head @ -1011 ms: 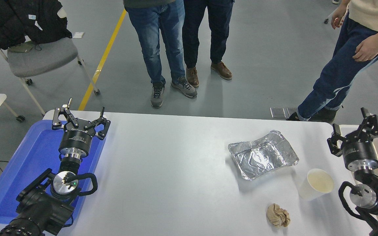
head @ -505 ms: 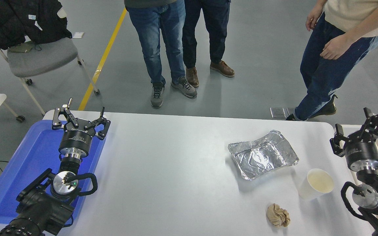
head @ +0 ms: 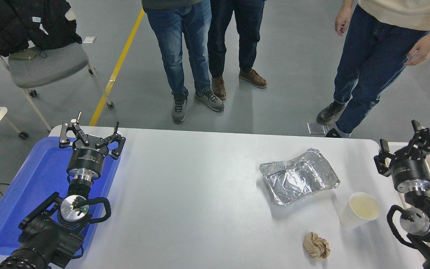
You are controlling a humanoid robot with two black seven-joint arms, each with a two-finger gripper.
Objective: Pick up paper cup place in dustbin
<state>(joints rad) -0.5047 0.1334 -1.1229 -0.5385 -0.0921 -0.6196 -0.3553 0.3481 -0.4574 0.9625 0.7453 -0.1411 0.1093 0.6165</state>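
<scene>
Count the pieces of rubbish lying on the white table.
3, all on the table's right half: the foil tray farthest back, the paper cup upright nearer the right gripper, and the crumpled paper wad at the near edge.

Grey floor point(head: 297, 56) with a yellow line point(head: 116, 69); a grey chair point(head: 47, 63) holding a black jacket point(head: 21, 22); 3 people point(head: 207, 45) stand beyond the white table point(head: 200, 194).

From my station I can't read any text — each gripper body, the left gripper point(head: 90, 139) and the right gripper point(head: 407, 149), carries a small pale label, too blurred to make out.
</scene>
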